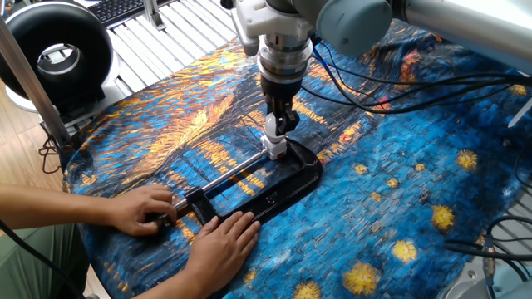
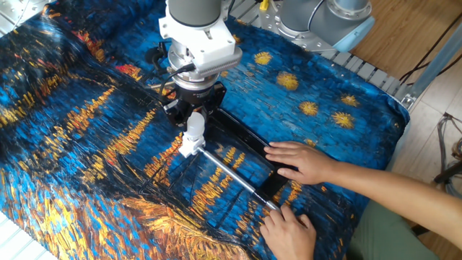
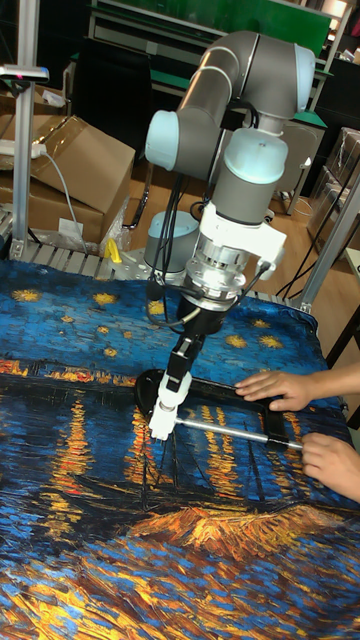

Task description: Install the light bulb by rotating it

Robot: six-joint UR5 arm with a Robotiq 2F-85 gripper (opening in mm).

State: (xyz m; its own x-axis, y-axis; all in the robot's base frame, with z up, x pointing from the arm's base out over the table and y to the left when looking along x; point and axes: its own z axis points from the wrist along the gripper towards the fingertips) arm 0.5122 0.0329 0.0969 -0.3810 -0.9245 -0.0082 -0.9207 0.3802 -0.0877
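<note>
The light bulb (image 1: pixel 273 128) is small and white and stands upright on a white socket block (image 1: pixel 275 149) at the far end of a black base (image 1: pixel 278 187). My gripper (image 1: pixel 280 124) comes straight down from above, its dark fingers shut on the light bulb's sides. In the other fixed view the light bulb (image 2: pixel 193 123) shows between the fingers, above the socket block (image 2: pixel 188 146). The tall fixed view shows my gripper (image 3: pixel 183 362) over the bulb (image 3: pixel 175 386), with the socket (image 3: pixel 163 418) below it.
A person's two hands (image 1: pixel 145 209) (image 1: pixel 220 245) press on the near end of the base and a metal rod (image 2: pixel 234 175). A painted blue and orange cloth (image 1: pixel 399 199) covers the table. Cables (image 1: pixel 391 87) trail behind the arm, and a black fan (image 1: pixel 54 54) stands at the far left.
</note>
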